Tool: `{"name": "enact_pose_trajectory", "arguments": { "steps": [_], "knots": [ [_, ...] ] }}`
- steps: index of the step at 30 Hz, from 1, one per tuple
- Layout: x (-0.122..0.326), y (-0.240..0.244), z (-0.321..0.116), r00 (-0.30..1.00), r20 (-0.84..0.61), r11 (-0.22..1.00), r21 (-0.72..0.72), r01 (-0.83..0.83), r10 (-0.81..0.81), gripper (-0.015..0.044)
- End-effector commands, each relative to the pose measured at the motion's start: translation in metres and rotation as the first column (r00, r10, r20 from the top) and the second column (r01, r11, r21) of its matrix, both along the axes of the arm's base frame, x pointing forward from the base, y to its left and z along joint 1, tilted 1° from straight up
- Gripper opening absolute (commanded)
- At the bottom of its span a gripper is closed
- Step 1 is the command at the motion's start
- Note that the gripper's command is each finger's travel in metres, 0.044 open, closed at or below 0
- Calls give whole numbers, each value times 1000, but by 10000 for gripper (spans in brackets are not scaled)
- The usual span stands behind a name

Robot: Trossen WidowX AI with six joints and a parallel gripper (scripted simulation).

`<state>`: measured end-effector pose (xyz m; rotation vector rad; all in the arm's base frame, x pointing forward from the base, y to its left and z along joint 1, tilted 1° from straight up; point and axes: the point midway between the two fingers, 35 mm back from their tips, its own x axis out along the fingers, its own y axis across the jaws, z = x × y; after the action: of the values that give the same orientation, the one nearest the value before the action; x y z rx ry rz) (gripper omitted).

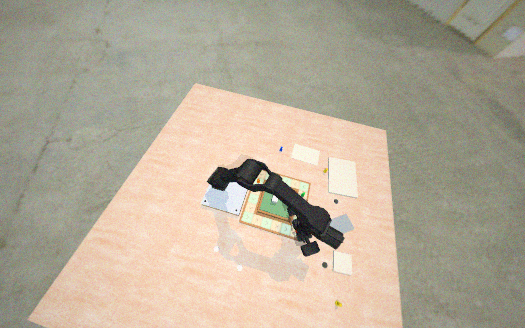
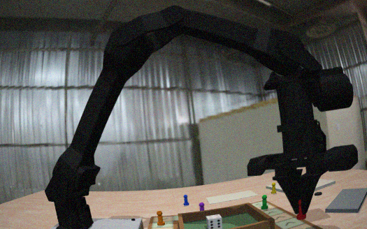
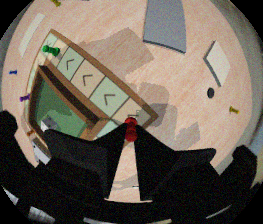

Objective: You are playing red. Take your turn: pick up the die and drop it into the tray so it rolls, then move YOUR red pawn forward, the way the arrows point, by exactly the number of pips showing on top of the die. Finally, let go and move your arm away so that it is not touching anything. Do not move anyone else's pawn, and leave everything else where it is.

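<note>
My gripper (image 2: 300,205) (image 3: 130,127) (image 1: 299,233) is shut on the red pawn (image 2: 300,211) (image 3: 131,129), held upright by its head. The pawn's base is at or just above a track square at the near right corner of the board (image 2: 281,213) (image 3: 106,94) (image 1: 244,216); I cannot tell whether it touches. The white die (image 2: 214,221) (image 1: 274,199) lies in the green tray at the board's middle (image 2: 240,220), showing several pips on its faces. The arm arches over the board from its base on the left.
A green pawn (image 2: 264,202) (image 3: 49,50), an orange pawn (image 2: 160,217) and a purple pawn (image 2: 201,206) stand on or by the board. A blue pawn (image 2: 186,200) and a yellow pawn (image 2: 273,188) stand beyond it. A grey slab (image 2: 347,200) (image 3: 163,19) and pale cards (image 1: 343,176) lie to the right.
</note>
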<state>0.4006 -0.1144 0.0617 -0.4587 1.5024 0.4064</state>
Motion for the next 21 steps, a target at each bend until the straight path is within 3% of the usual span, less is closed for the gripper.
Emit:
{"name": "enact_pose_trajectory", "arguments": {
  "steps": [1, 15, 21],
  "knots": [
    [0, -1, -8, 1000, 0, 1000, -5, 4, -4, 0],
    [1, -1, -24, 1000, 0, 1000, -5, 4, -4, 0],
    [1, -1, -19, 1000, 1, 1000, 0, 1, -1, 157]
  ]
}}
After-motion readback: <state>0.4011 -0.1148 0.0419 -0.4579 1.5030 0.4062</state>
